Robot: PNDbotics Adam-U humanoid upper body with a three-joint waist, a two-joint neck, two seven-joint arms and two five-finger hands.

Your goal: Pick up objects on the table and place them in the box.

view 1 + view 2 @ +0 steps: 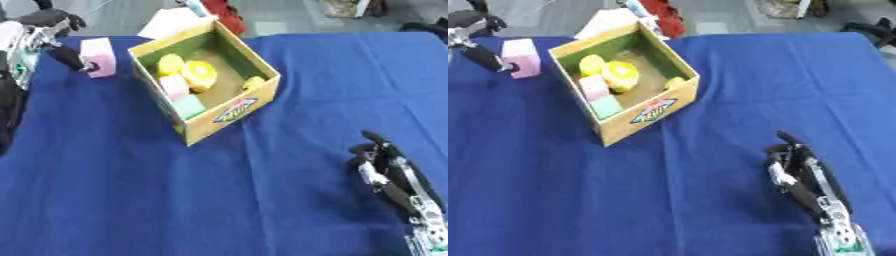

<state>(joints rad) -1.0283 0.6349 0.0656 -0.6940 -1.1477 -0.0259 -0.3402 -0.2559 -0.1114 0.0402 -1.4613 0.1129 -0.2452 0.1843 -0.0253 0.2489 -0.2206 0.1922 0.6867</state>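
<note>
An open cardboard box (pixel 233 113) stands at the upper middle of the blue table. Inside lie a round yellow object (pixel 200 74), a smaller yellow piece (pixel 171 64), another yellow piece (pixel 254 82) at the right wall, a pink block (pixel 174 86) and a pale green block (pixel 187 105). Left of the box, my left hand (pixel 54 37) reaches in from the upper left corner. Its dark fingers (pixel 72 58) are open at a pink block (pixel 100 56) beside the box's left wall. My right hand (pixel 791 165) rests at the lower right, fingers relaxed, holding nothing.
A white sheet-like thing (pixel 166 22) and a red object (pixel 227 14) lie just behind the box at the table's far edge. The blue cloth (pixel 131 190) stretches wide and wrinkled across the front and the right.
</note>
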